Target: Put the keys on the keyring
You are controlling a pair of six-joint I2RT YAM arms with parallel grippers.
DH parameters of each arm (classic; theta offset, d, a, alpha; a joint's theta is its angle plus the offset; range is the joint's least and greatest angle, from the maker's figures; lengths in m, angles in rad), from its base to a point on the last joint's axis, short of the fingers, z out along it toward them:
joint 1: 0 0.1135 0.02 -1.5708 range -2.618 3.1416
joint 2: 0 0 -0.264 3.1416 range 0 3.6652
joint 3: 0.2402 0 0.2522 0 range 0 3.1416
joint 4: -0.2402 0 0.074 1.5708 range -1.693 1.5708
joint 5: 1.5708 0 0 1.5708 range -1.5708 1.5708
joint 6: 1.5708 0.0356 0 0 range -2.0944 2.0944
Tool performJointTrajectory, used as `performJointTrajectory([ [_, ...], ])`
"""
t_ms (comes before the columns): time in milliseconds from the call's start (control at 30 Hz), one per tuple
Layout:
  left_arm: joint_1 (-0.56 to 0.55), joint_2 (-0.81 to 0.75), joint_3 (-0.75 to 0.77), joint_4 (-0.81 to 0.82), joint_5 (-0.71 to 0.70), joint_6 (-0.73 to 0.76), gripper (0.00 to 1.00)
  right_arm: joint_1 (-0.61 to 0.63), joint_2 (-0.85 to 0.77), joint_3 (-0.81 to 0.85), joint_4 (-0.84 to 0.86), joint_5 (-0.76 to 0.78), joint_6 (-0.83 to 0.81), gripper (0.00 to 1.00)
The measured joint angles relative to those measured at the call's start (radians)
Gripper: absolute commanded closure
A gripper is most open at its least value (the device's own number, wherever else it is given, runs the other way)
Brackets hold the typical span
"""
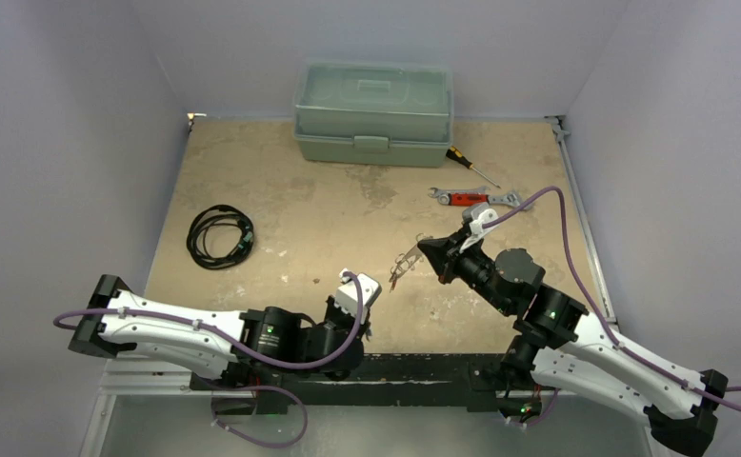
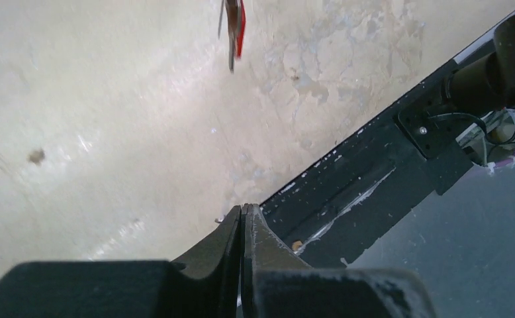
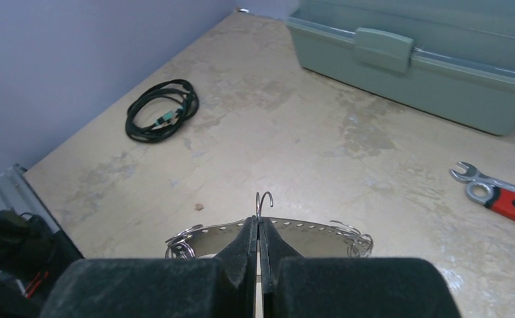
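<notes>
My right gripper [image 1: 424, 250] [image 3: 259, 222] is shut on a thin wire hook of the keyring [image 1: 407, 260] [image 3: 308, 233]. It holds the ring above the middle of the table. The keyring shows as a curved silver band with a row of holes and small wire rings bunched at both ends. A key with a red tag [image 2: 236, 30] hangs at the top edge of the left wrist view, above the table. My left gripper [image 1: 361, 301] [image 2: 243, 211] is up in the air near the table's front edge, left of the keyring. Its jaws are pressed together with nothing between them.
A green toolbox [image 1: 373, 112] [image 3: 414, 66] stands at the back. A red-handled wrench [image 1: 471, 197] [image 3: 500, 195] and a screwdriver [image 1: 467, 164] lie at the back right. A coiled black cable [image 1: 219, 235] [image 3: 162, 109] lies at the left. The black base rail [image 2: 374, 179] runs beside my left gripper.
</notes>
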Motion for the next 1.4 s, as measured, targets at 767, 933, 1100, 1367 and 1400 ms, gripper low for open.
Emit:
performJointTrajectory([
  [767, 0.0, -0.503, -0.099, 0.361, 0.061, 1.178, 1.0, 0.038, 0.079, -0.021, 0.145, -0.51, -0.089, 1.0],
  [933, 0.0, -0.552, -0.131, 0.334, 0.207, 1.413, 1.0, 0.042, 0.099, -0.021, 0.188, -0.612, -0.116, 1.0],
  [1100, 0.0, -0.565, -0.131, 0.298, 0.333, 1.548, 1.0, 0.046, 0.142, -0.021, 0.212, -0.722, -0.143, 1.0],
  [1367, 0.0, -0.613, -0.13, 0.272, 0.492, 1.651, 1.0, 0.082, 0.178, -0.013, 0.21, -0.889, -0.195, 1.0],
  [1400, 0.0, -0.618, -0.13, 0.27, 0.51, 1.664, 1.0, 0.088, 0.183, -0.007, 0.208, -0.906, -0.2, 1.0],
])
